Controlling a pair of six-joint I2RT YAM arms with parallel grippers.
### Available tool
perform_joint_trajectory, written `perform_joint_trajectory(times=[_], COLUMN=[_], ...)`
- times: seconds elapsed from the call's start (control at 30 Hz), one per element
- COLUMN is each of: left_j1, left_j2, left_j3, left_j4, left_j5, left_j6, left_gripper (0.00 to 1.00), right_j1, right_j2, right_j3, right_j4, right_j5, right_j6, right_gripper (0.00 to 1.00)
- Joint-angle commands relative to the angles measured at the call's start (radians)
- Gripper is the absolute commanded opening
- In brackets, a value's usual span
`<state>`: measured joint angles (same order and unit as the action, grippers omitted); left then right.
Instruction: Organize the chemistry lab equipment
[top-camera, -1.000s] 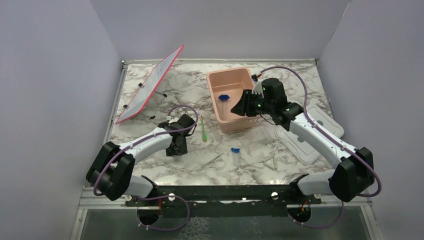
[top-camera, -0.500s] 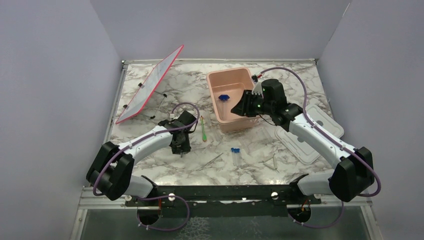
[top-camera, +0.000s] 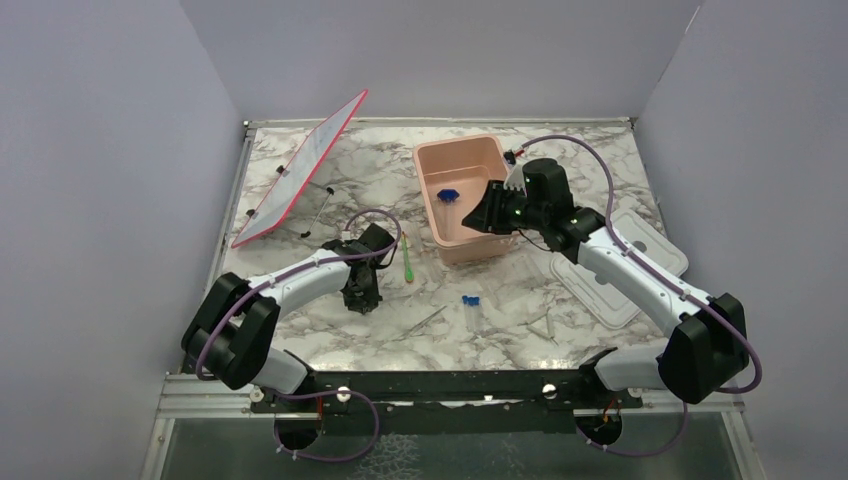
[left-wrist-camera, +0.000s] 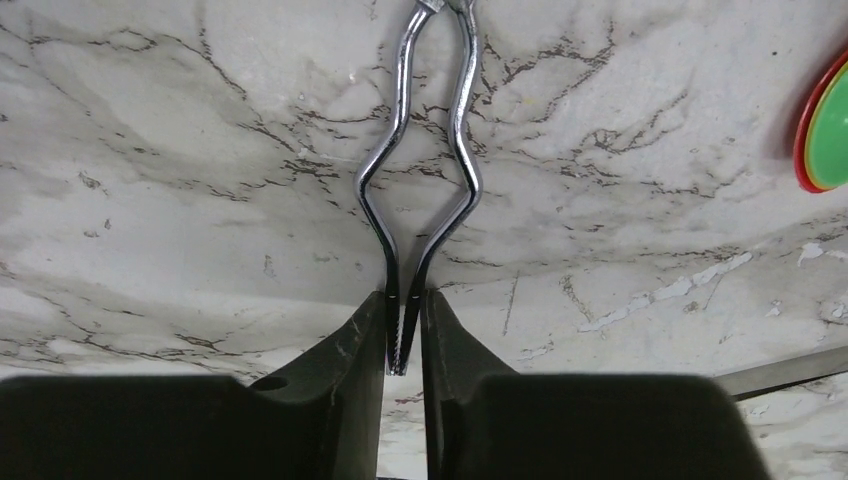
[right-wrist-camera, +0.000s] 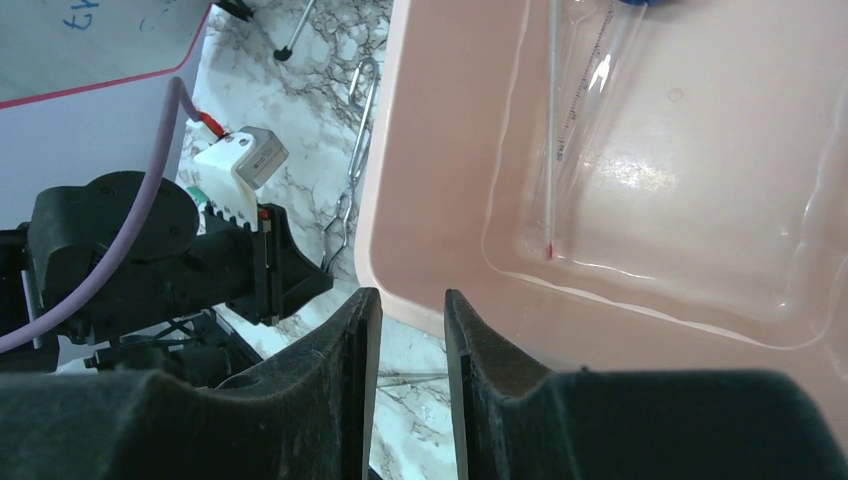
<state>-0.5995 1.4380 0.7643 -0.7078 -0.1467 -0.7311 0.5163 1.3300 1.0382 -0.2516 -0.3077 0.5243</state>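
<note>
The metal tongs (left-wrist-camera: 400, 335) lie flat on the marble tabletop (top-camera: 500, 320), left of the pink tub (top-camera: 470, 246). In the left wrist view their long axis runs straight away from the camera. The serrated tips point back toward it, and the two arms bow apart, then draw together as they leave the top edge. The left gripper (top-camera: 362, 295) is pressed in on those tips, one finger against each side, pinching them. From the right wrist we see the tongs run from that gripper alongside the tub's outer wall.

Just right of the left gripper lies the green-yellow stick (top-camera: 407, 258), its length running near to far. The clear tubes with blue caps (top-camera: 470, 308) lie nearer the arms' bases. Inside the tub we see a measuring cylinder with a blue foot (top-camera: 448, 195) and a thin clear thermometer (right-wrist-camera: 550, 150).

The right gripper (right-wrist-camera: 412, 300) hangs at the tub's near right side, its fingers a little apart with nothing between them. The white lid (top-camera: 620, 265) lies to the right, and the red-edged panel (top-camera: 300, 170) leans at the far left.
</note>
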Motion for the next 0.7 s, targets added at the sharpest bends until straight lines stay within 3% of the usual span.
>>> perform_joint_trajectory(times=[0.0,0.07,0.4,0.67], left_j1=[0.004,0.004,0.003,0.003], left_j2=[0.009,0.0,-0.182,-0.314], left_j3=[-0.023,-0.02,0.02,0.038], left_j4=[0.005,0.008,0.042,0.092], left_j5=[0.023,0.028,0.101,0.146], left_j6=[0.013,0.013,0.011,0.002], left_gripper=[0.11,0.0,0.0,0.0], right_j1=[0.005,0.005,0.016,0.149], right_j2=[0.001,-0.003,-0.025,0.001], right_j3=[-0.009,-0.008,-0.053,-0.053], right_j4=[0.035,0.035,0.096,0.135], right_j5=[0.005,0.005,-0.094,-0.057], right_j6=[0.014,0.017,0.06,0.119], right_gripper=[0.34,0.33,0.33,0.38])
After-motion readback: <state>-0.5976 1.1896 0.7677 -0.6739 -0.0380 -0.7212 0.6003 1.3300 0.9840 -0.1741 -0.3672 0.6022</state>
